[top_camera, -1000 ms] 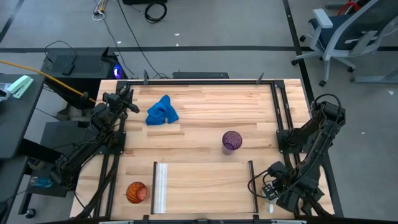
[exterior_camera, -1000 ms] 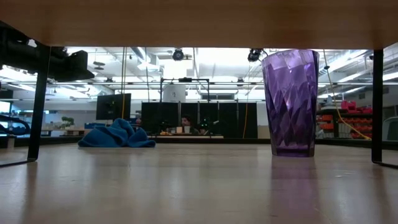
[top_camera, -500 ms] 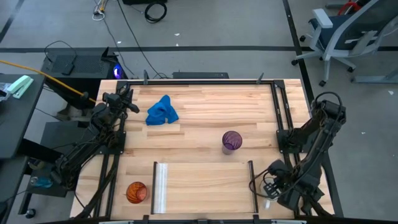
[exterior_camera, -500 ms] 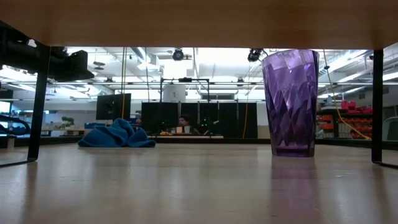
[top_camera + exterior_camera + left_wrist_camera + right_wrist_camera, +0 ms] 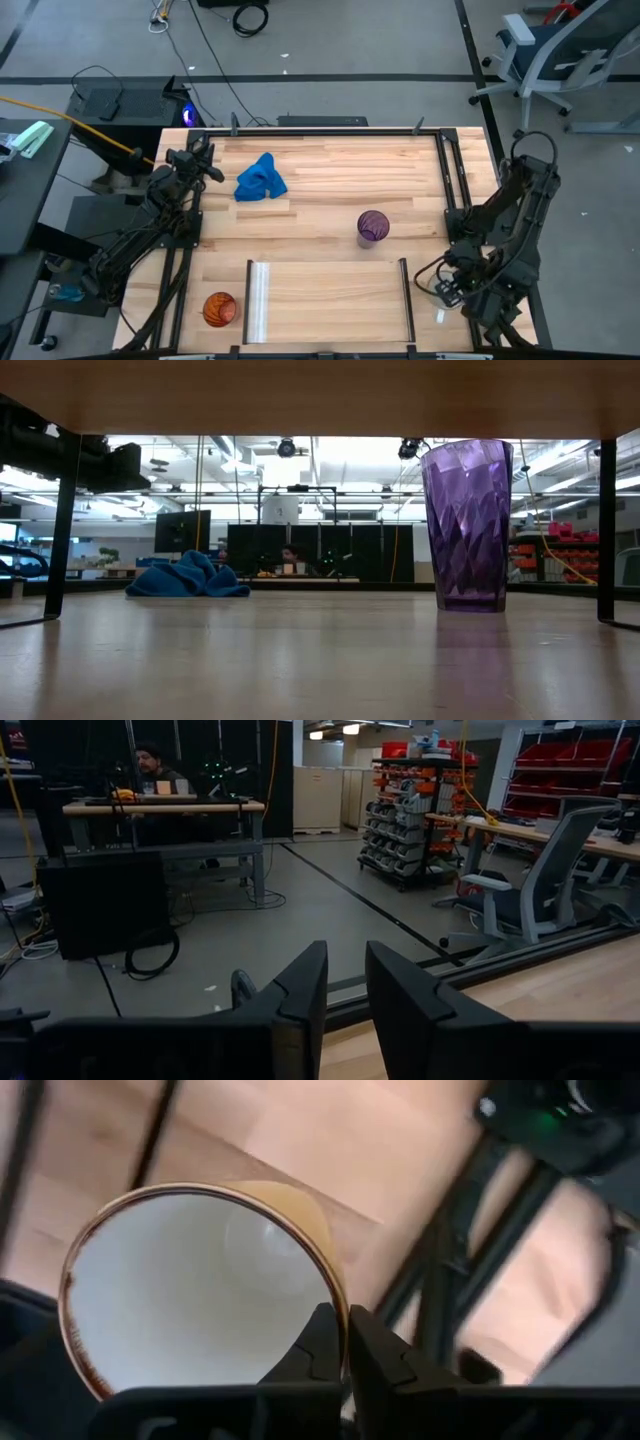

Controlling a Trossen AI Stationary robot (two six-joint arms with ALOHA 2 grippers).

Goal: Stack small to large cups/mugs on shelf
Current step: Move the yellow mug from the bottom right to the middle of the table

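Note:
The purple tumbler [image 5: 372, 227] stands upright on its base on the table, and also shows in the low view [image 5: 466, 525]. The orange cup [image 5: 219, 308] stands left of the shelf's silver rail [image 5: 258, 300]. The shelf [image 5: 330, 295] is a light-wood panel near the front edge, with a dark rail [image 5: 407, 298] on its right. My right gripper [image 5: 447, 290] is right of that rail, shut on the white mug [image 5: 200, 1295], which the arm mostly hides in the high view. My left gripper [image 5: 205, 160] waits at the far left with a narrow gap between its fingers [image 5: 345, 990]. My right gripper [image 5: 347, 1342] pinches the mug's rim [image 5: 338, 1295], with one finger inside the mug and one outside. The fingers come from above, pointing down into the open mouth. I cannot tell whether the mug's base is on the table.
A crumpled blue cloth [image 5: 261, 179] lies at the far left of the table, and also shows in the low view [image 5: 188, 577]. Dark frame rails [image 5: 450, 170] run along the table's sides. A person sits at a desk in the room beyond [image 5: 150, 765].
My right arm has shifted a little toward the table's right and far edges with the mug, its elbow swinging farther back. The tumbler, the orange cup and the cloth have stayed put.

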